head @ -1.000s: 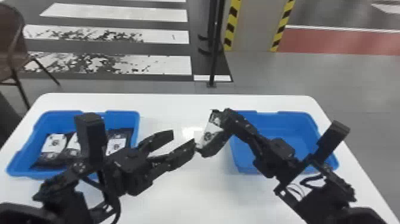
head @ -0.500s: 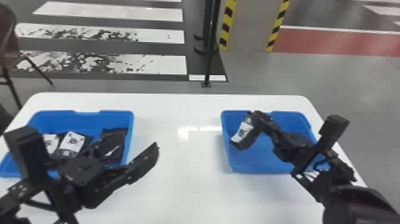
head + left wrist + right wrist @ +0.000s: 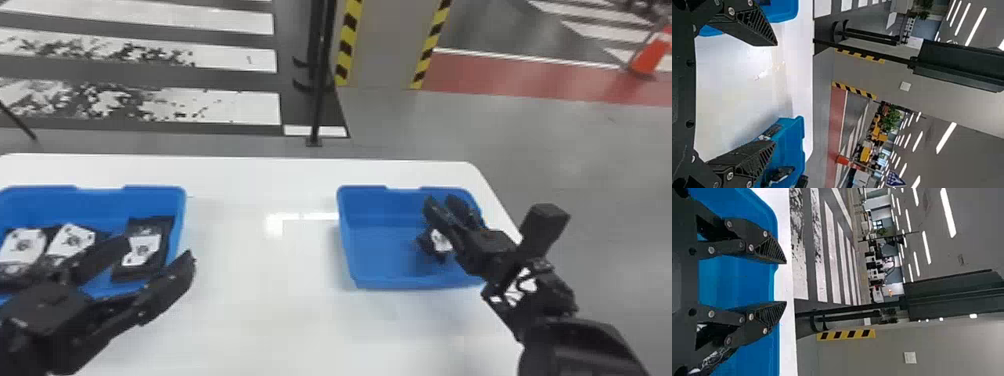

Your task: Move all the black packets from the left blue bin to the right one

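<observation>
The right gripper has its jaws parted and empty over the right bin, right of centre, presumably to leave the single packet lying free below. At lower left, the left gripper spreads its empty jaws, probably to straddle one of the black packets in the left bin. The bins stand apart on the worktop, likely giving each arm its own side.
</observation>
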`<state>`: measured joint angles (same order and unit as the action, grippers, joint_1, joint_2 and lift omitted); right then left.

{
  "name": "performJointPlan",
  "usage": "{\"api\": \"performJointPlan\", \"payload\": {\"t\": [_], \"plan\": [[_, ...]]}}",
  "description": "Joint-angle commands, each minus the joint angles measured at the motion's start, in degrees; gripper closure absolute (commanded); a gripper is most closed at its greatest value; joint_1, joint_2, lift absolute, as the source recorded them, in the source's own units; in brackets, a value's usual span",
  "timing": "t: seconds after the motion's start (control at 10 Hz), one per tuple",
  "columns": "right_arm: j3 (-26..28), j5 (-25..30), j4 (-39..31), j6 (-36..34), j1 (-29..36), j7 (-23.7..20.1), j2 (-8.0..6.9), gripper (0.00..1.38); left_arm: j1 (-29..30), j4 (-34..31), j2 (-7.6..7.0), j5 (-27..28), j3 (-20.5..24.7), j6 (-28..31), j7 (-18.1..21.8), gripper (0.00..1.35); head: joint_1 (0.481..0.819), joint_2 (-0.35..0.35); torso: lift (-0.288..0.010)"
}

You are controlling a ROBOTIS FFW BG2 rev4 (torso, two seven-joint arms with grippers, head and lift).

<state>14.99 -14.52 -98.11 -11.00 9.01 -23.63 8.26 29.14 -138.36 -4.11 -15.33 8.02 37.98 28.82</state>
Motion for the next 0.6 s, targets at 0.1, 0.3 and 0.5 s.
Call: {"api": "performJointPlan", "payload": {"t": [0.1, 0.3, 0.5], "plan": [[-0.14, 2.29, -13.75, 3.13, 10.67, 0.78, -2.63, 0.16, -1.44, 0.19, 0.60, 1.96, 3.07, 4.07, -0.17, 0.16, 0.695, -0.188, -0.140], [-2.31, 1.50, -21.21, 3.13, 16.86, 0.78, -3.42, 0.16, -4.68, 2.30, 0.51, 5.51, 4.44, 7.86, -0.17, 0.16, 0.695, -0.134, -0.140], [-3.34, 1.15, -25.14, 5.10, 21.64, 0.78, -4.22, 0.16, -9.74, 8.91, 0.42, 7.68, 5.70, 9.27, -0.17, 0.16, 0.695, -0.077, -0.140]]}}
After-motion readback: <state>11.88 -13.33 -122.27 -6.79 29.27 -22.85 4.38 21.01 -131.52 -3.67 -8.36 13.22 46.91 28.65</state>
